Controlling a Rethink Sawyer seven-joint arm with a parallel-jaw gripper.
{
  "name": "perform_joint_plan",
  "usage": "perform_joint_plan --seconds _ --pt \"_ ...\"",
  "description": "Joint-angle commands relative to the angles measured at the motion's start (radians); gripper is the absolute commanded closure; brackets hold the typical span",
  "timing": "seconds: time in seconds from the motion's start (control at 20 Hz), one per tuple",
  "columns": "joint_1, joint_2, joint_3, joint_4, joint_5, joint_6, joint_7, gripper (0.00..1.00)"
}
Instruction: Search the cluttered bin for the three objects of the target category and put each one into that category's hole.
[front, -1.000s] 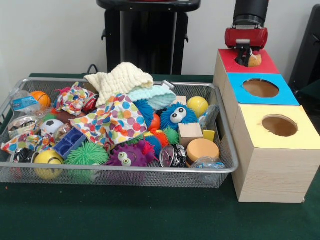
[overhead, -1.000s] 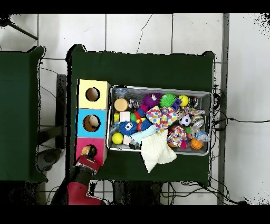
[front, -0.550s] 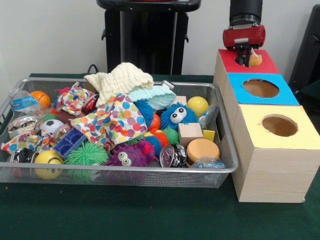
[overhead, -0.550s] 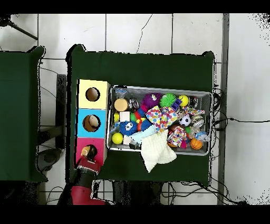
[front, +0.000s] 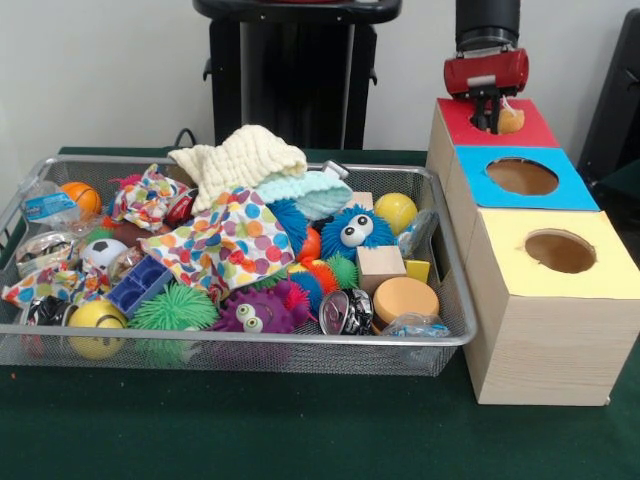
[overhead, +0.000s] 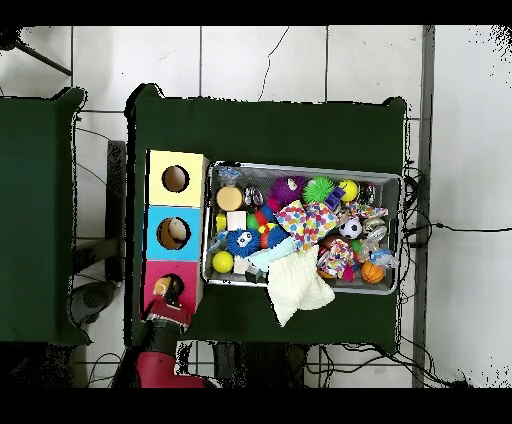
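My gripper (front: 489, 118) hangs just over the round hole of the red-topped box (front: 530, 130), at the far end of the row of boxes. A small tan-orange object (front: 511, 120) sits at the hole's rim, right beside the gripper's tip. The overhead view shows the gripper (overhead: 165, 300) at the edge of the red box (overhead: 158, 276), with a tan patch in its hole. The wire bin (front: 455, 290) holds a heap of toys: cloths, spiky balls, a blue furry toy with eyes (front: 354, 230), and a yellow ball (front: 396, 211).
A blue-topped box (front: 575, 195) and a yellow-topped box (front: 610, 275), each with a round hole, stand in line with the red one beside the bin. A cream knitted cloth (front: 240, 157) hangs over the bin's far rim. A black stand (front: 290, 70) rises behind the table.
The gripper has stayed above the red box's hole. The tan-orange object has stayed at the hole's rim.
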Motion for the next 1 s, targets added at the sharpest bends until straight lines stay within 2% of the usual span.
perform_joint_plan --seconds 0.05,0.15,0.3,0.6,0.75,0.9,1.0 --pt "0.097 0.205 0.233 -0.083 0.045 0.566 -0.060 1.00" --pt "0.097 0.207 0.229 -0.086 0.039 0.595 -0.073 1.00" --pt "0.096 0.217 0.225 -0.090 0.018 0.583 -0.068 1.00" --pt "0.117 0.227 0.207 -0.089 0.028 0.572 -0.061 1.00" --pt "0.099 0.242 0.212 -0.090 -0.007 0.558 -0.050 1.00" --pt "0.112 0.252 0.202 -0.096 0.019 0.600 -0.080 1.00" --pt "0.098 0.252 0.202 -0.096 -0.014 0.609 -0.095 1.00"
